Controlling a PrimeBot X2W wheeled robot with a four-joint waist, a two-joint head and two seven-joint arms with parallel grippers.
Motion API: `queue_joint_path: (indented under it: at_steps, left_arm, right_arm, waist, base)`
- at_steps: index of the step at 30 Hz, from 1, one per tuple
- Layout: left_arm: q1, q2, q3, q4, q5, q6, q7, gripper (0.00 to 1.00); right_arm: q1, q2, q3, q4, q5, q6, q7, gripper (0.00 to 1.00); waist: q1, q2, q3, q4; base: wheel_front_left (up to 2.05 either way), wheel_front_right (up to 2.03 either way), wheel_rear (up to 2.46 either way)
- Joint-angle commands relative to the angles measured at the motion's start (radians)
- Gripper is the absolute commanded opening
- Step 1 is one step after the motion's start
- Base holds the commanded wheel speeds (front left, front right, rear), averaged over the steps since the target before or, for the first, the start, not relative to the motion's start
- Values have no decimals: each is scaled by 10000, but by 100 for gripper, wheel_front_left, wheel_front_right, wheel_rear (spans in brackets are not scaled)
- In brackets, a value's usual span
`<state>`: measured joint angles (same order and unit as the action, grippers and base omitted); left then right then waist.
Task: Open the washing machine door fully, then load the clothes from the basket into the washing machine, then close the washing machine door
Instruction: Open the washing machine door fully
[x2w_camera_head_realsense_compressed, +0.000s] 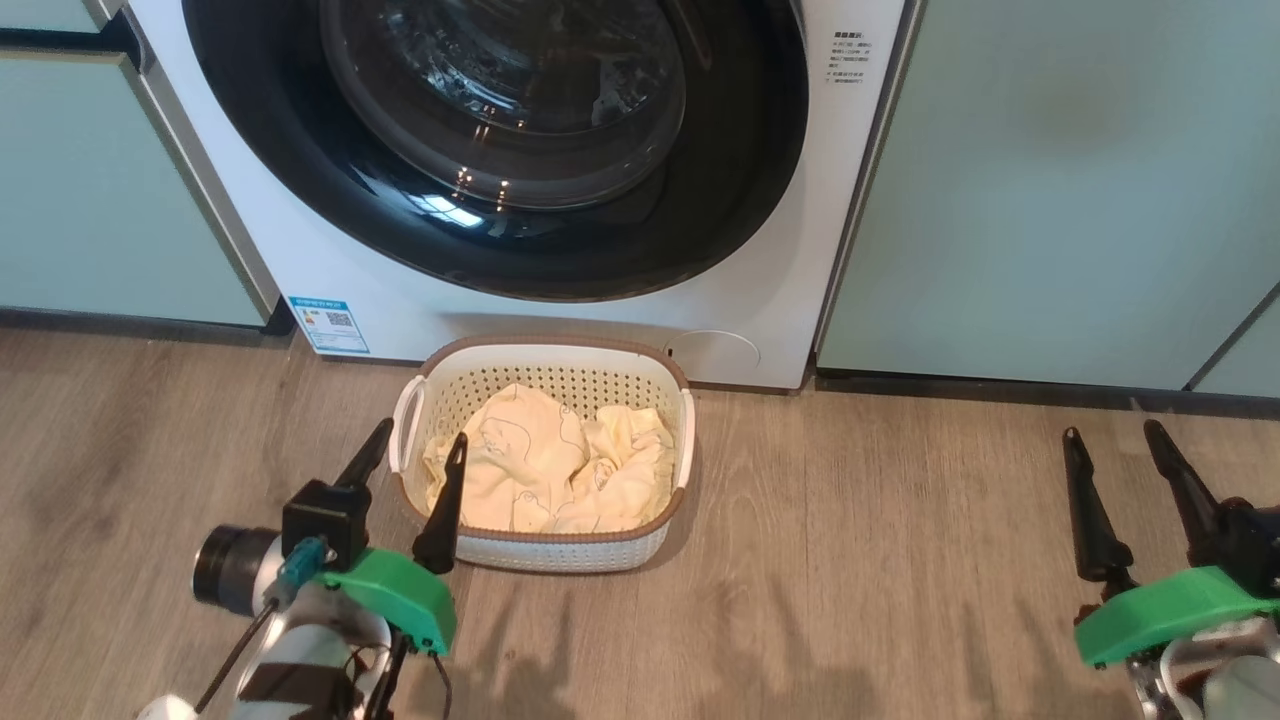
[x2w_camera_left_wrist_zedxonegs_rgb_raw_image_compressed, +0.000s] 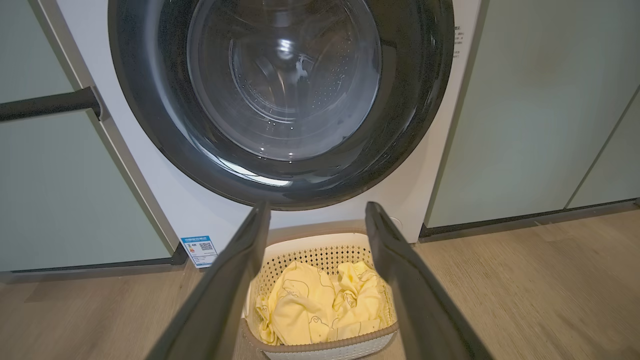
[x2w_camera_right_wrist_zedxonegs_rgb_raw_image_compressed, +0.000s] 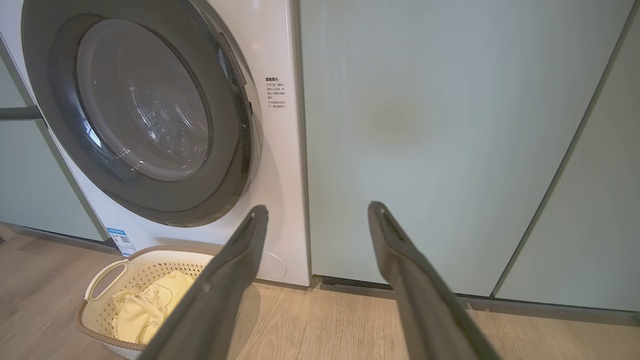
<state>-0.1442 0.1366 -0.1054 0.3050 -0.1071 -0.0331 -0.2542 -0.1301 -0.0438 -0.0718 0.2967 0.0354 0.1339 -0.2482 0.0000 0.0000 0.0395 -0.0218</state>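
Note:
The white washing machine (x2w_camera_head_realsense_compressed: 760, 300) stands ahead, its round glossy black door (x2w_camera_head_realsense_compressed: 700, 230) slightly ajar; the door (x2w_camera_left_wrist_zedxonegs_rgb_raw_image_compressed: 150, 125) and the door (x2w_camera_right_wrist_zedxonegs_rgb_raw_image_compressed: 50, 120) look the same in both wrist views. On the floor before it sits the cream basket (x2w_camera_head_realsense_compressed: 545, 555) holding pale yellow clothes (x2w_camera_head_realsense_compressed: 545, 470). My left gripper (x2w_camera_head_realsense_compressed: 420, 445) hovers open at the basket's near-left corner, empty. My right gripper (x2w_camera_head_realsense_compressed: 1110, 432) is open and empty over the floor, well right of the basket. The left wrist view looks between open fingers at the clothes (x2w_camera_left_wrist_zedxonegs_rgb_raw_image_compressed: 320, 305) in the basket (x2w_camera_left_wrist_zedxonegs_rgb_raw_image_compressed: 325, 345); the right wrist view has the basket (x2w_camera_right_wrist_zedxonegs_rgb_raw_image_compressed: 100, 290) low left.
Pale green cabinets (x2w_camera_head_realsense_compressed: 1050, 180) flank the machine on both sides, with a dark handle bar (x2w_camera_left_wrist_zedxonegs_rgb_raw_image_compressed: 50, 102) on the left one. Wooden floor (x2w_camera_head_realsense_compressed: 880, 560) stretches between the basket and my right gripper.

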Motion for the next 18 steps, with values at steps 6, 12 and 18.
queue_joint_path:
  at_steps: [6, 12, 18]
  left_arm:
    - [-358, 176, 357, -259, 65, 49, -76, 100]
    - [-374, 154, 381, -218, 59, 84, -76, 100]
    - [-385, 158, 434, -170, 39, 120, -76, 100]
  right_arm:
    - [-407, -65, 195, -324, 158, -32, -136, 100]
    - [-411, -65, 195, -338, 177, -32, -136, 100]
    - [-405, -65, 184, -334, 184, -32, -136, 100]
  waist:
    - [0, 0, -4, -10]
    - [0, 0, -2, -10]
    - [0, 0, 27, 2]
  base:
    - [0, 0, 0]
    - [0, 0, 0]
    - [0, 0, 0]
